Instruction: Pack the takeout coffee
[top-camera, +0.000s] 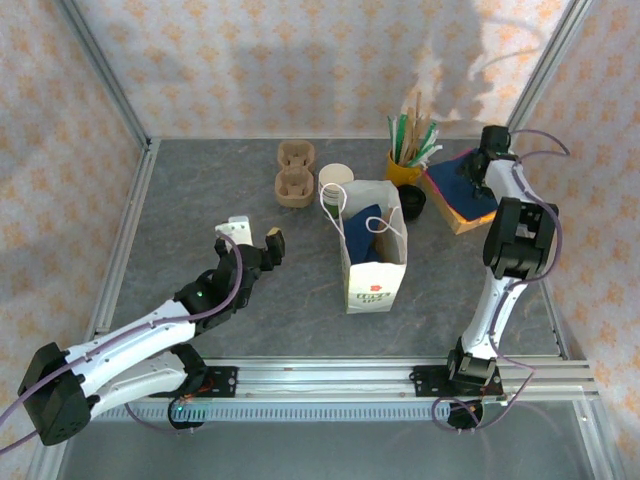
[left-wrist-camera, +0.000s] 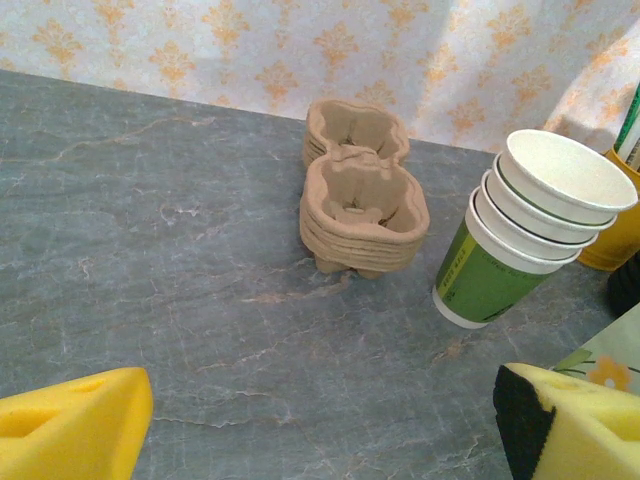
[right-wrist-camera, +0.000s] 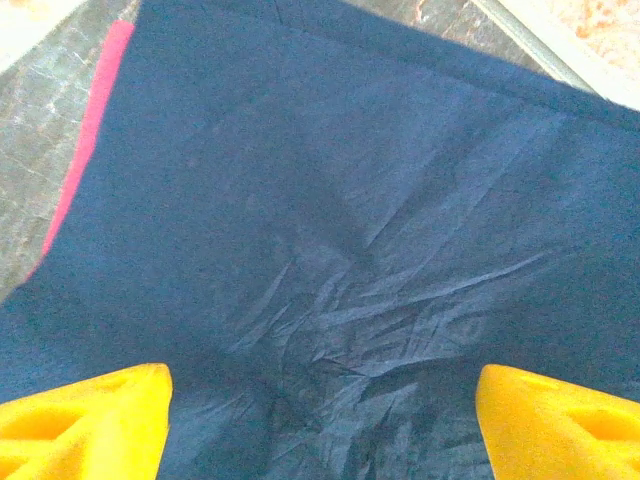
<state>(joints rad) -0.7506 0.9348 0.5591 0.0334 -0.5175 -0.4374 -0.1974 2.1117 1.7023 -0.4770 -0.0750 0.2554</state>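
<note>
Blue crinkled napkins lie straight under your right hand, fingers wide and empty, upper right overhead; the white paper bag stands mid-frame, to its left. Your left hand is wide too; where the black-lidded coffee cup sits, you cannot tell.

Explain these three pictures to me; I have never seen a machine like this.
Two robot arms are bolted at the near edge of the table. The overhead picture looks down on both; the other two come from wrist cameras, yellow fingers at the bottom. On it stand a paper bag, stacked cardboard cup carriers, stacked lidless cups, a yellow pot of stirrers and dark blue napkins. The left end effector, open, faces the carriers; the right end effector, open, hangs over the napkins. Neither holds anything.
</note>
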